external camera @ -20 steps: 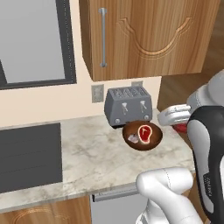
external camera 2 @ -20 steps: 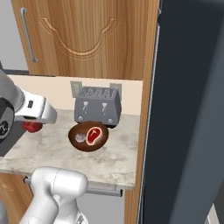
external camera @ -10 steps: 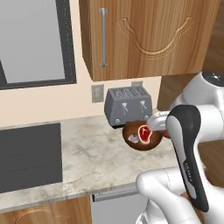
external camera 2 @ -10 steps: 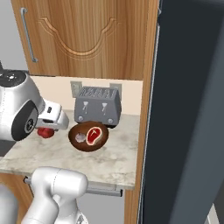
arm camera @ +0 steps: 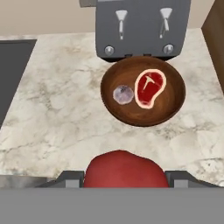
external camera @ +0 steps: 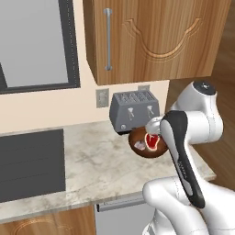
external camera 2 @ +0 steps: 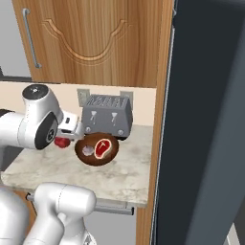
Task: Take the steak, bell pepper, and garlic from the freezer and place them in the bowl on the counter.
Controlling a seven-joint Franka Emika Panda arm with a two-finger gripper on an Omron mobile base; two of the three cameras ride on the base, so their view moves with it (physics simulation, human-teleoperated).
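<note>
Two task items lie inside the bowl (arm camera: 143,91): the steak (arm camera: 150,88) on the side nearer the freezer, flat, with its white bone mark facing up, and the garlic (arm camera: 123,94) just beside it, the two not clearly touching. The bowl stands on the worktop (arm camera: 57,113) directly in front of a grey toaster (arm camera: 142,27), its far rim at the toaster's base.

The end effector (arm camera: 126,175) is clenched on the bell pepper (arm camera: 126,169), which sits between the two fingers; in the hand view the pepper is held above the worktop, short of the bowl's near rim. In the right base view the bell pepper (external camera 2: 61,142) shows as a red mass under the white hand, just beside the bowl (external camera 2: 97,149) on the side away from the freezer (external camera 2: 206,119). In the left base view the arm covers part of the bowl (external camera: 146,143), with the steak (external camera: 152,141) still visible.

The freezer's dark side panel stands at the end of the worktop. A wooden wall cupboard (external camera: 151,39) with a metal bar handle hangs above the toaster. A wall socket (external camera: 102,97) is mounted beside the toaster.
</note>
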